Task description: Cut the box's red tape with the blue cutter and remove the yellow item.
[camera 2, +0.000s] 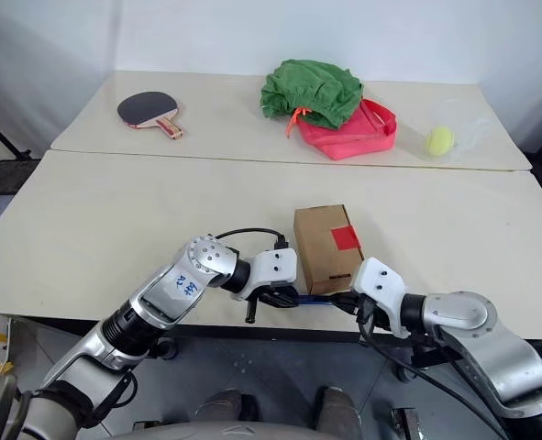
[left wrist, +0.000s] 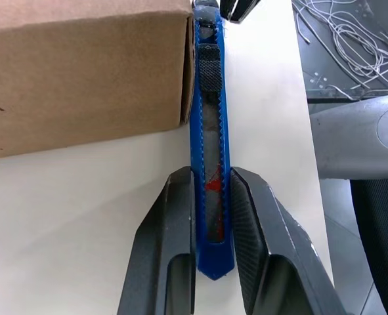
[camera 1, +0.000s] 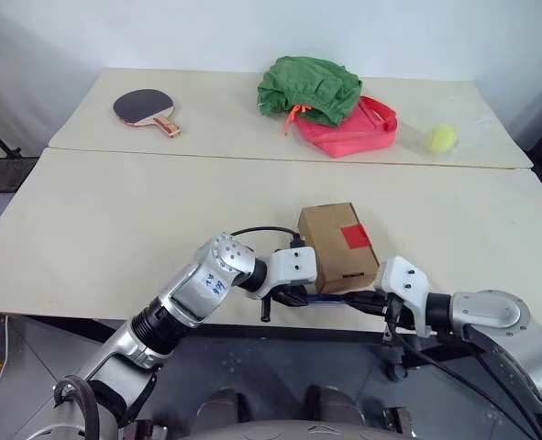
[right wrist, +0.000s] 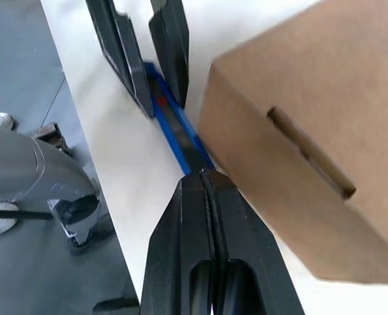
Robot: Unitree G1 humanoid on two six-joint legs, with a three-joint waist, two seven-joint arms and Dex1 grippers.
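Note:
The box (camera 1: 337, 243), a small brown carton with the red tape (camera 1: 355, 236) on its lid, sits near the table's front edge. The blue cutter (left wrist: 210, 131) lies along the box's near side, just above the table edge. My left gripper (left wrist: 212, 174) is shut on the cutter's rear part, one finger (left wrist: 174, 216) on each side. My right gripper (right wrist: 203, 174) is shut, its tips meeting the cutter's (right wrist: 177, 128) other end; whether they pinch it I cannot tell. The yellow item is at the back right.
At the back lie a table tennis paddle (camera 1: 147, 108), a green cloth (camera 1: 309, 87) over a pink-red bag (camera 1: 353, 128), and a tennis ball (camera 1: 441, 137). A seam (camera 1: 252, 158) joins two pale tables. Floor drops off right below both grippers.

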